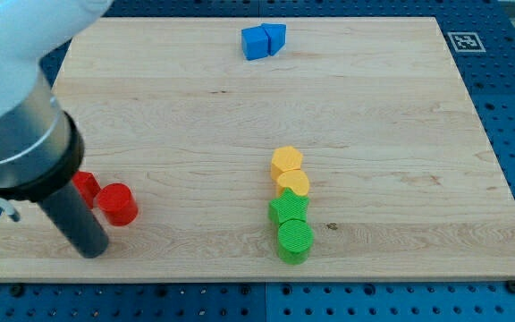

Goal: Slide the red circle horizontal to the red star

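Red circle (116,204) just right of red star (85,187), my tip (96,250) below them, no pincer visible, no legible writing

8 blocks on the board (195,107): 2 red, 2 blue, 2 yellow, 2 green. Reds: 1 circle (116,203), 1 star (85,187), partly hidden. Blue pair (264,40) up top; yellow pair (289,173) and green pair (291,225) stacked in 1 column.
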`<state>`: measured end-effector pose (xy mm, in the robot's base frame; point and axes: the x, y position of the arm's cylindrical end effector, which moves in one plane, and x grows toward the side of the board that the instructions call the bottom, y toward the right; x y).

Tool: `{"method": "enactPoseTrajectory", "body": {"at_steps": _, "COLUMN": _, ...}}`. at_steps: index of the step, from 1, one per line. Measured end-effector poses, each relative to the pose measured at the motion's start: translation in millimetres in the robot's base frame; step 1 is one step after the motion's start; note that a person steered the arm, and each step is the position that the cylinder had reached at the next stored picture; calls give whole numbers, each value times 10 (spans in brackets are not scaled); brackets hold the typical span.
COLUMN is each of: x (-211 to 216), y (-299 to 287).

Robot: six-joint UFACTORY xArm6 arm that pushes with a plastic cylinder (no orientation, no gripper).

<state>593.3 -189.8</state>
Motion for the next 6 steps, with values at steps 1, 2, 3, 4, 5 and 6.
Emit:
{"method": "enactPoseTrajectory", "body": {"at_steps": 1, "x": -365, "y": -40}}
{"method": "enactPoseTrajectory", "body": {"at_steps": 2, "x": -491, "y": 235}}
{"method": "enactPoseTrajectory", "body": {"at_steps": 3, "x": -500, "y": 223}}
{"method": "enactPoseTrajectory", "body": {"at_steps": 4, "x": -618, "y": 323}}
{"method": "enactPoseTrajectory", "body": {"at_steps": 5, "x": -516, "y": 452}}
{"method": "enactPoseTrajectory", "body": {"at_steps": 6, "x": -326, "y": 469}}
